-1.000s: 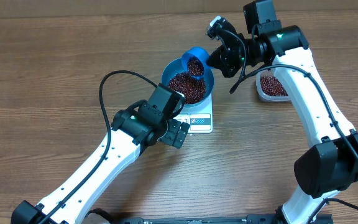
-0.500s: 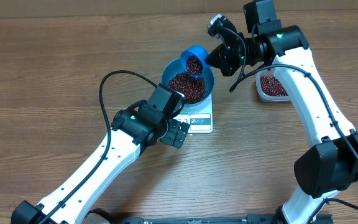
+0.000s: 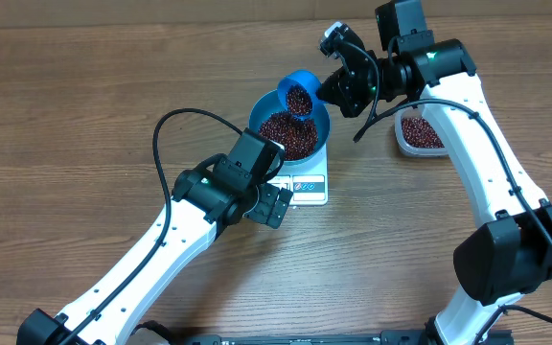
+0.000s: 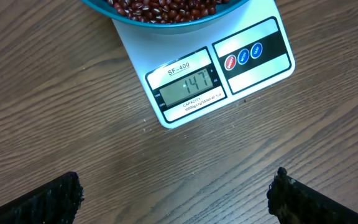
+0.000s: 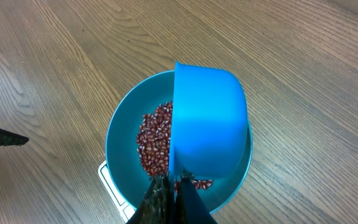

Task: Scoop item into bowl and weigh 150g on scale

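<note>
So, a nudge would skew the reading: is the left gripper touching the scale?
Apart. The left wrist view shows bare wooden table between the scale and the open jaws of the left gripper.

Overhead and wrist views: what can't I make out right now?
- Overhead: scale display too small; left arm covers a corner.
- Left wrist: bowl cut off by top edge.
- Right wrist: scoop shows its back, contents hidden; right fingers cut off at bottom edge.
- Overhead: tub partly behind right arm.
</note>
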Robot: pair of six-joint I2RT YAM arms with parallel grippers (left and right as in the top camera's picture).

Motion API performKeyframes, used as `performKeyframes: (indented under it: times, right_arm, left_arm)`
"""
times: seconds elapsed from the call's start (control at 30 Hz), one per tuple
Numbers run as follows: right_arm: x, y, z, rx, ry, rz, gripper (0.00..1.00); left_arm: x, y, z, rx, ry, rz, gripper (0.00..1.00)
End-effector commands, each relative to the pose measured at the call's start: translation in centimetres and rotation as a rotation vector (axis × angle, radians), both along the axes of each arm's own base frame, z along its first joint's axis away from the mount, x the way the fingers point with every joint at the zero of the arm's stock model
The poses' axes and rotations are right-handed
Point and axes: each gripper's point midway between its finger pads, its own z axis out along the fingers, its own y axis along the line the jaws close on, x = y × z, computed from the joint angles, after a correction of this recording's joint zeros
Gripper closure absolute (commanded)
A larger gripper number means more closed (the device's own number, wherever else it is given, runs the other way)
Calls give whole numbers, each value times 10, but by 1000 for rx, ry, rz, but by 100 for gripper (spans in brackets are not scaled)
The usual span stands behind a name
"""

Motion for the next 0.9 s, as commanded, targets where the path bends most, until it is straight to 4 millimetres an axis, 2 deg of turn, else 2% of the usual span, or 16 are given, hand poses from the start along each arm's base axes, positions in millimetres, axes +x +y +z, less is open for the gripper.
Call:
performKeyframes:
  times: [0.0, 0.27, 0.37, 0.87]
  right_arm:
    - [-1, 6, 27, 33, -61, 17, 96]
    - [-1, 7, 29, 44, -61, 18, 97]
    - [-9, 13, 30, 58, -82, 99, 97]
    - [0, 10, 32, 59, -90, 53, 96]
  left_arm:
    - [0, 1, 4, -5, -11, -13, 0]
    - [0, 1, 4, -5, -11, -13, 0]
    - [0, 1, 4, -5, -11, -13, 1]
    - [0, 1, 4, -5, -11, -13, 1]
